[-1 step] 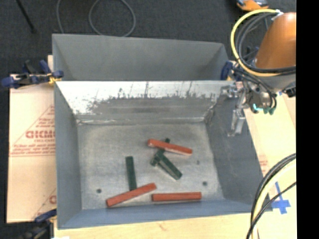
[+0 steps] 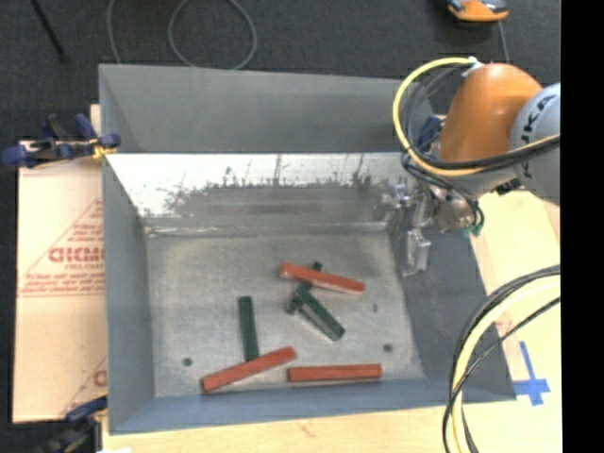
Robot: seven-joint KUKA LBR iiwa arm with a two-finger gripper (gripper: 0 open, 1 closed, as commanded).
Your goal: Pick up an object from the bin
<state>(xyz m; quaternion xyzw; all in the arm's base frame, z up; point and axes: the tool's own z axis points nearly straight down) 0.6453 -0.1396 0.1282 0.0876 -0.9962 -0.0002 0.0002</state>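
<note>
My gripper point(image 2: 412, 246) hangs at the right side of the bin, near the right wall and above the floor, with nothing between its fingers. The nearest thing is a red flat stick point(image 2: 322, 277) lying to its lower left in the middle of the bin. Just below that stick lie dark green sticks point(image 2: 317, 313), crossing one another.
A lone dark green stick point(image 2: 247, 327) lies left of centre. Two more red sticks rest near the front wall, one slanted point(image 2: 247, 369) and one level point(image 2: 334, 374). The arm with its orange cover and yellow cables reaches in from the upper right.
</note>
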